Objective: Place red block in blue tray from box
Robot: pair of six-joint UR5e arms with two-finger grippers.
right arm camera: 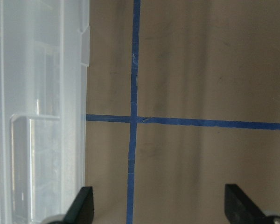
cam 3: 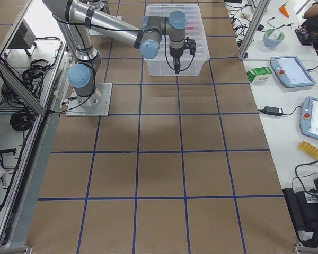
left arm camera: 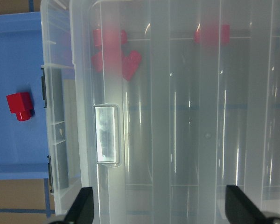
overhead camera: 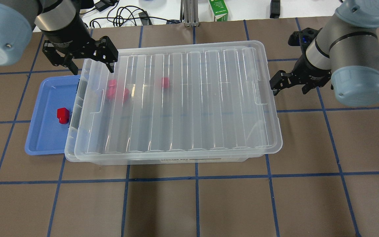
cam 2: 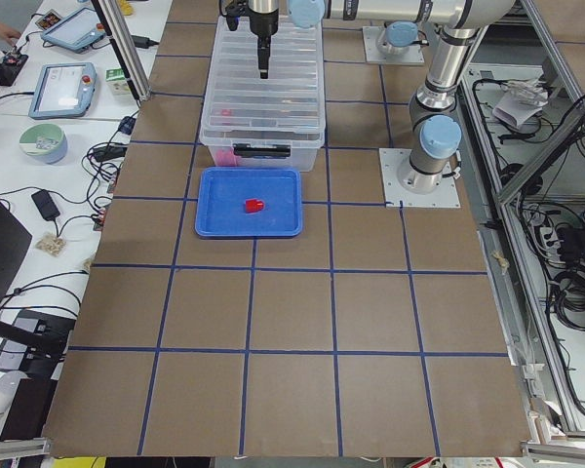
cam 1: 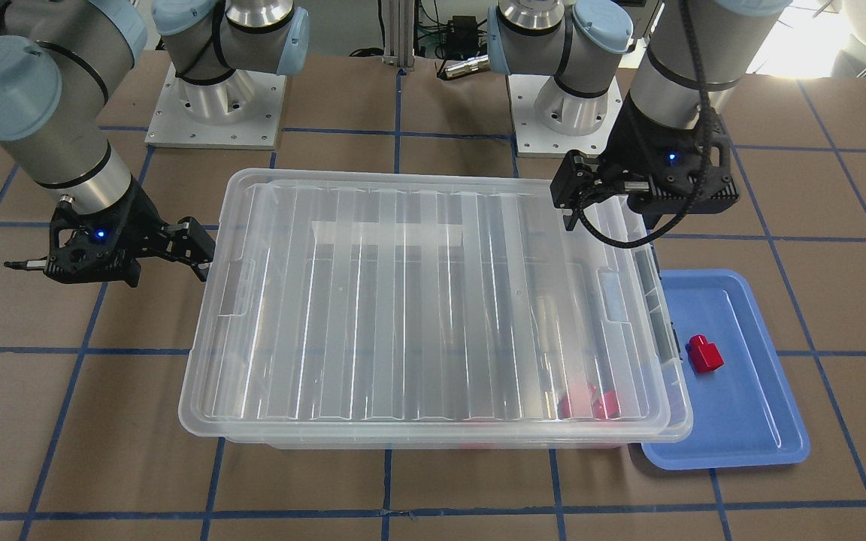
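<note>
The worktop [overhead camera: 196,204] is covered in brown sheeting gridded with blue tape. The red block [overhead camera: 63,115] is seen lying in the blue tray [overhead camera: 44,138], just beside the lidded box [overhead camera: 176,98]. The box's front label [overhead camera: 202,160] cannot be read. Further red blocks [overhead camera: 117,92] are blurred by the lid. The left gripper [overhead camera: 92,65] and right gripper [overhead camera: 288,86] are spread wide, empty.

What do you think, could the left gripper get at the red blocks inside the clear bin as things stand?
Probably not. The ribbed lid lies over the clear bin and covers the red blocks, with the open left gripper above the lid's corner. The lid would have to come off first.
</note>
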